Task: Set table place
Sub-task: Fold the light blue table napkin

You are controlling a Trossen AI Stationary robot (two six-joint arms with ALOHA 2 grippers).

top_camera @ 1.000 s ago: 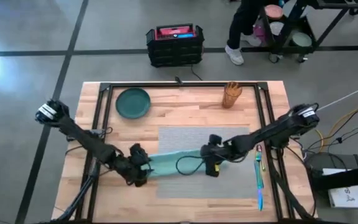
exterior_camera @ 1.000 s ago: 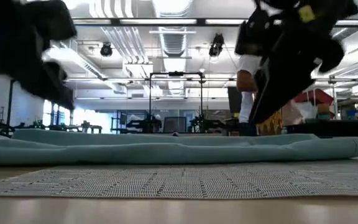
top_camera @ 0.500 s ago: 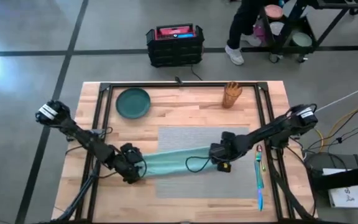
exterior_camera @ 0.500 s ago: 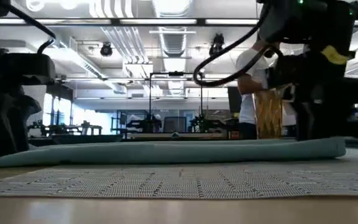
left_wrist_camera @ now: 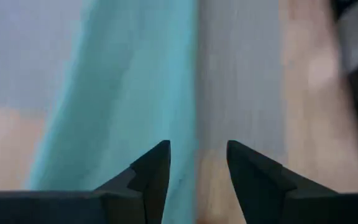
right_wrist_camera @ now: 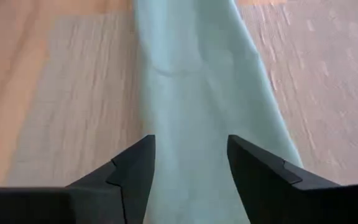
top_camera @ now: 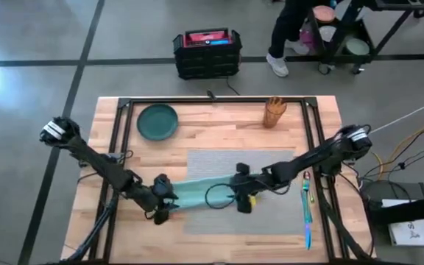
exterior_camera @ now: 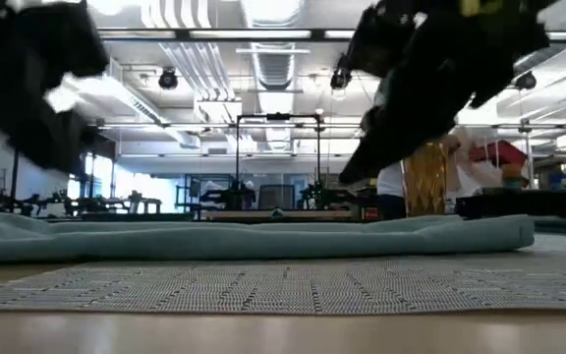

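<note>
Desk (top_camera: 219, 129): placemat (top_camera: 271, 165) laid; napkin (top_camera: 197, 193) unplaced between open left hand (top_camera: 162, 206) and open right hand (top_camera: 243, 193); plate (top_camera: 157, 121) left at 11 o'clock.

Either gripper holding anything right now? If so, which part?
Nothing held. The left gripper and right gripper are both open, one over each end of the teal napkin lying across the placemat.

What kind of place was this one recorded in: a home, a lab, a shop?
Most likely a robotics lab or workshop, not a home. The plank table stands on a bare concrete floor. The low view shows exposed ceiling ducts, strip lights and more metal rigs behind.
</note>
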